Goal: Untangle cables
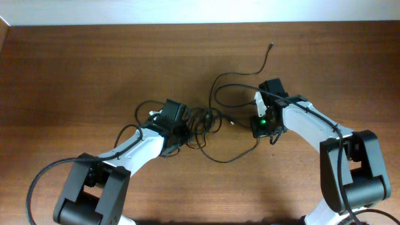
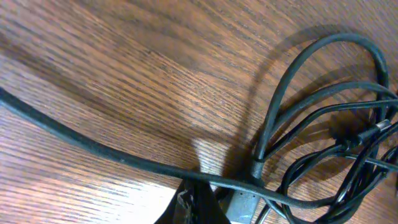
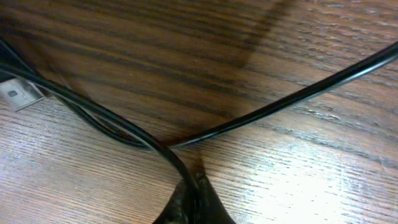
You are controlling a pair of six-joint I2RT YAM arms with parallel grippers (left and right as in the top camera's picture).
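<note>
The cables point(image 1: 201, 122) are thin black cords lying knotted in the middle of the table, between my two grippers. One loose end point(image 1: 270, 45) trails toward the far edge. In the left wrist view my left gripper point(image 2: 199, 198) is shut, and a cord point(image 2: 93, 146) lies across its tips beside a grey plug point(image 2: 244, 202). Loops of cord point(image 2: 323, 93) bunch up to its right. In the right wrist view my right gripper point(image 3: 189, 190) is shut on a cable point(image 3: 143, 140) that runs straight into its jaws. Another strand point(image 3: 298, 93) leads off to the right.
The wooden table point(image 1: 75, 69) fills the views. A grey connector point(image 3: 15, 93) lies at the left of the right wrist view. In the overhead view my left gripper point(image 1: 185, 130) sits on the tangle's left side and my right gripper point(image 1: 258, 128) to its right.
</note>
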